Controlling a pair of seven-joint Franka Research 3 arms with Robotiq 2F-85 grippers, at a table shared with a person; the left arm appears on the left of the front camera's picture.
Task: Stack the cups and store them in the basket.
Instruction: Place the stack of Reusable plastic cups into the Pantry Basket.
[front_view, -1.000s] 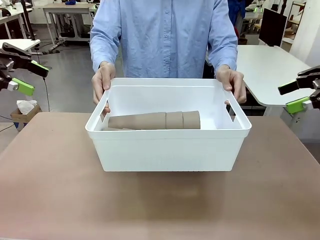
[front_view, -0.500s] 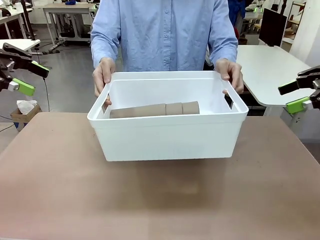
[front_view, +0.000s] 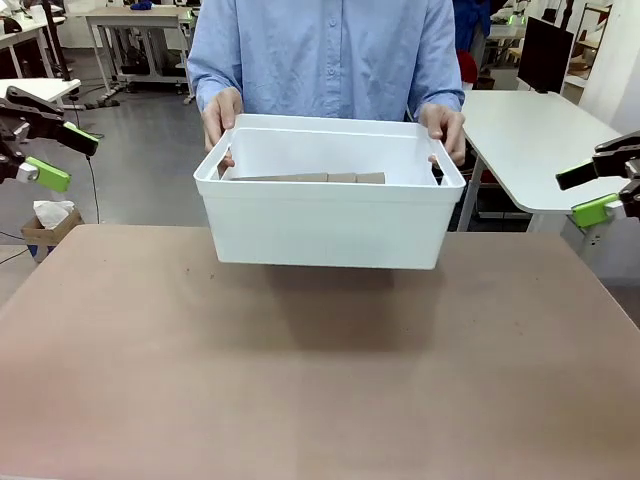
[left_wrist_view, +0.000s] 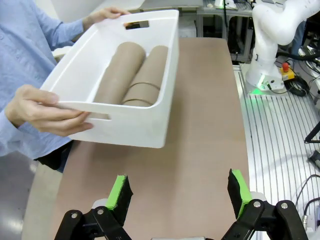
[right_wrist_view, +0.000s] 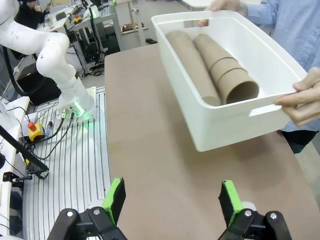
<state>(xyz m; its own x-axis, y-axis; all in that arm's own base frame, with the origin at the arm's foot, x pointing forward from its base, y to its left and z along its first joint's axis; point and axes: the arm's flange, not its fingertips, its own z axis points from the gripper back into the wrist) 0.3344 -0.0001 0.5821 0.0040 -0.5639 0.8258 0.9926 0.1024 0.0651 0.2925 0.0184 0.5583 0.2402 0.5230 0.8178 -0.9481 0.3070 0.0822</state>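
Cups, nested into stacks, lie on their sides in the basket, long axes running side to side. Both of the person's hands hold the basket clear above the bench's far edge. Left gripper and right gripper, each spread and empty, hang well apart off either side, about equally distant.

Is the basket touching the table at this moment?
Apart. In the front view the basket, held in the person's hands, hangs above the table, with its shadow on the tabletop below.
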